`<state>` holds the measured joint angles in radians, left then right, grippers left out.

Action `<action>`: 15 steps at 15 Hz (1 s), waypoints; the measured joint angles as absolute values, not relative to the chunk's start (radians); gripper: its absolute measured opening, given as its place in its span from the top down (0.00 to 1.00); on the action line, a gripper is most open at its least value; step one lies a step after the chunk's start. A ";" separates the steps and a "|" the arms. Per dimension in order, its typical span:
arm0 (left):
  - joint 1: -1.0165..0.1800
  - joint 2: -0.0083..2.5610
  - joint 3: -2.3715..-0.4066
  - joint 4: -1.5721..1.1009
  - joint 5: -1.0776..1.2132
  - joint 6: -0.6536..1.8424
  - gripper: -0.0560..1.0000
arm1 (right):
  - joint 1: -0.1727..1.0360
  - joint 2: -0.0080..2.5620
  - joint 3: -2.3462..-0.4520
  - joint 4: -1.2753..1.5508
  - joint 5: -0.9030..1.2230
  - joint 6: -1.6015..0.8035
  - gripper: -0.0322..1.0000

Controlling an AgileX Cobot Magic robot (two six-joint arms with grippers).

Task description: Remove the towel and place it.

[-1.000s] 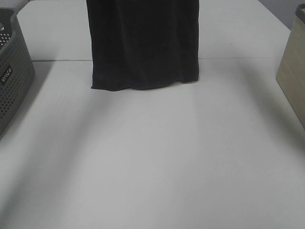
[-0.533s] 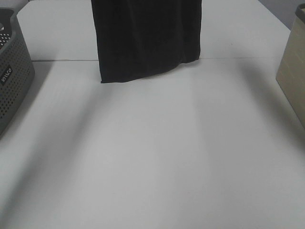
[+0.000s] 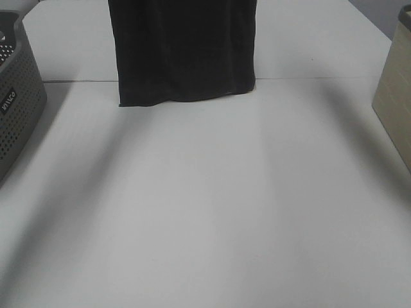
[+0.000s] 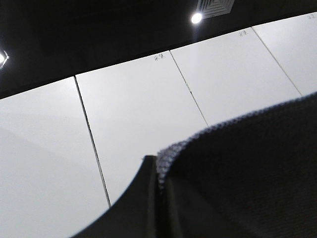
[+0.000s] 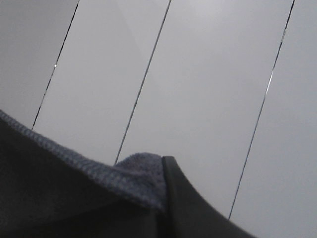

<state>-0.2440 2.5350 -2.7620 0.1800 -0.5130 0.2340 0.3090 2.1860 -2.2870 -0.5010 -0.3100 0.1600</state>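
White table [image 3: 205, 212] fills the scene. At its far middle the towel [image 3: 183, 51] is held hanging flat, its top hem pinched by the left gripper [image 4: 157, 191] and right gripper [image 5: 163, 198], seemingly to keep it spread. A grey basket [image 3: 16, 102] is seen left, a beige bin [image 3: 395, 109] right.

One label and a few tiny marks: you can read none of them with certainty.

On the grey perforated basket [image 3: 19, 90] at the table's left edge, toward the far-left corner, you'll find a small dark label [image 3: 9, 104] with white capitals, something like "VIVCO", though too blurred to trust. In the left wrist view, small dark marks [image 4: 158, 57] sit on the white panels [image 4: 133, 114], too small to read.
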 joint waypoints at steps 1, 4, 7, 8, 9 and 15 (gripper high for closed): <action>-0.244 2.535 -2.762 0.180 -0.513 0.227 0.95 | 0.309 2.189 -2.287 -0.500 -0.328 0.153 0.96; -0.244 2.535 -2.762 0.190 -0.517 0.217 0.95 | 0.309 2.190 -2.288 -0.500 -0.353 0.145 0.96; -0.244 2.535 -2.762 0.194 -0.508 0.213 0.95 | 0.309 2.190 -2.288 -0.500 -0.333 0.142 0.96; -0.244 2.535 -2.762 0.194 -0.495 0.210 0.95 | 0.309 2.190 -2.288 -0.500 -0.312 0.142 0.96; -0.244 2.535 -2.762 0.196 -0.484 0.192 0.95 | 0.309 2.190 -2.288 -0.500 -0.288 0.142 0.96; -0.247 2.526 -2.762 0.323 -0.171 -0.010 0.95 | 0.309 2.155 -2.288 -0.462 0.095 0.260 0.96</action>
<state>-0.2470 2.5260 -2.7620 0.3230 -0.1710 -0.0100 0.3090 2.1550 -2.2880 -0.4620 0.0950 0.2600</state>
